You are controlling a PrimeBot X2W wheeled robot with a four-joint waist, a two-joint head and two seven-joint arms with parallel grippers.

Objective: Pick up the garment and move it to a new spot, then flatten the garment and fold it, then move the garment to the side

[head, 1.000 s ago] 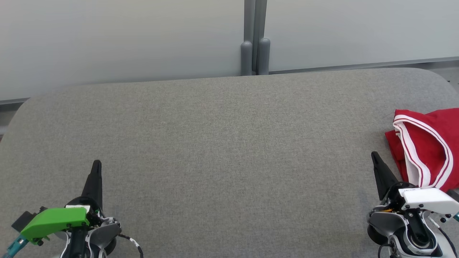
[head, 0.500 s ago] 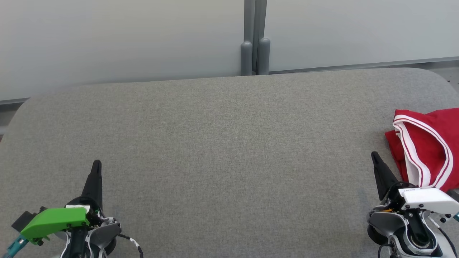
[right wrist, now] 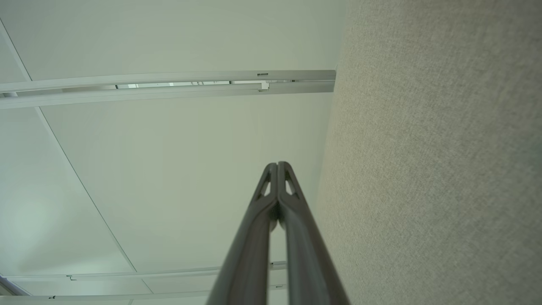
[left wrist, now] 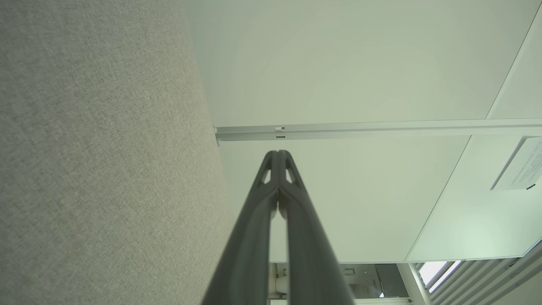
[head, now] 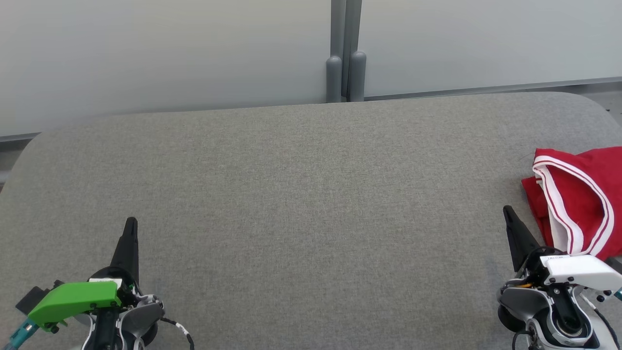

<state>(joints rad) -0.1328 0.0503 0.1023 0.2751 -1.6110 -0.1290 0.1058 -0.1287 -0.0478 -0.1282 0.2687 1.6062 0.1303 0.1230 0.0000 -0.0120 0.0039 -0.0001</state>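
Observation:
A red garment (head: 580,194) with white and red striped trim lies bunched at the right edge of the grey fabric table (head: 311,194), partly cut off by the frame. My right gripper (head: 508,211) sits at the lower right, just left of the garment and apart from it, fingers pressed together and empty. At the lower left my left gripper (head: 131,223) is shut too, far from the garment. Each wrist view shows its own gripper's closed fingertips, the left (left wrist: 278,153) and the right (right wrist: 278,164), holding nothing.
Pale wall panels with a grey double post (head: 346,73) stand behind the table's far edge. The table's corners are rounded. In the wrist views the grey table surface (left wrist: 84,169) runs beside the fingers.

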